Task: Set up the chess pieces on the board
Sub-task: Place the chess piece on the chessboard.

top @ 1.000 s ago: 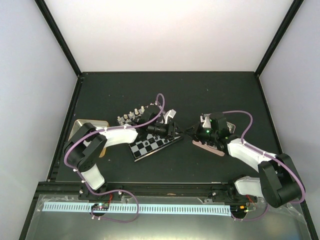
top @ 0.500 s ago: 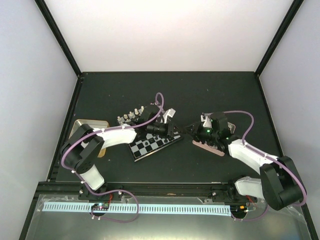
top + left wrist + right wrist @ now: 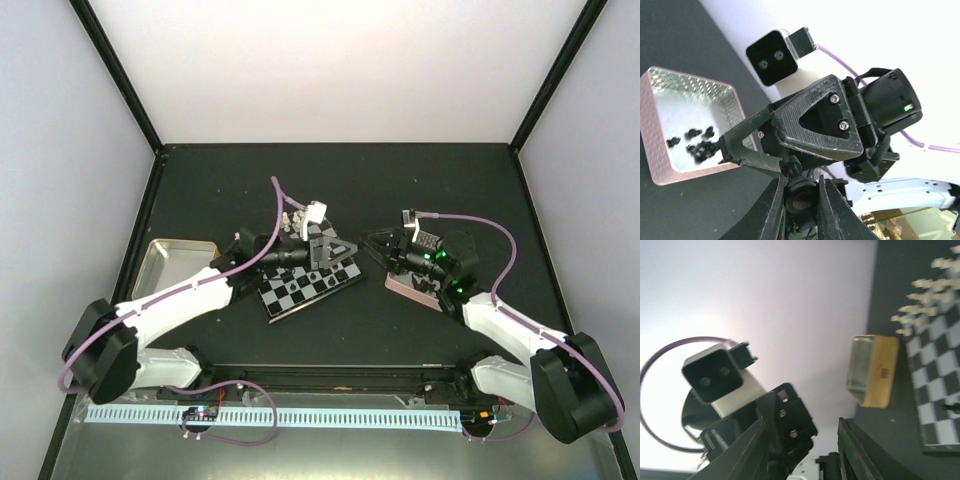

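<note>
The board (image 3: 300,293) lies mid-table, and its squares show in the right wrist view (image 3: 935,390). White pieces (image 3: 292,218) stand along its far edge and also show in the right wrist view (image 3: 922,295). One black piece (image 3: 953,408) stands on the board. My left gripper (image 3: 345,250) is above the board's right corner, shut on a black chess piece (image 3: 800,189) seen from its round base. My right gripper (image 3: 378,243) faces it from the right, close by, with its jaws apart and nothing between them (image 3: 802,422). Several black pieces (image 3: 697,145) lie in the pink-rimmed tray (image 3: 655,150).
The pink-rimmed tray (image 3: 412,290) sits under the right arm. A tan-rimmed tray (image 3: 172,258) sits at the left, by the left arm, and shows in the right wrist view (image 3: 875,372). Black frame posts and white walls bound the dark table.
My left arm has swung low and stretched out, drawing its gripper back a little to the left. My right gripper has stayed by the pink tray, still facing it.
</note>
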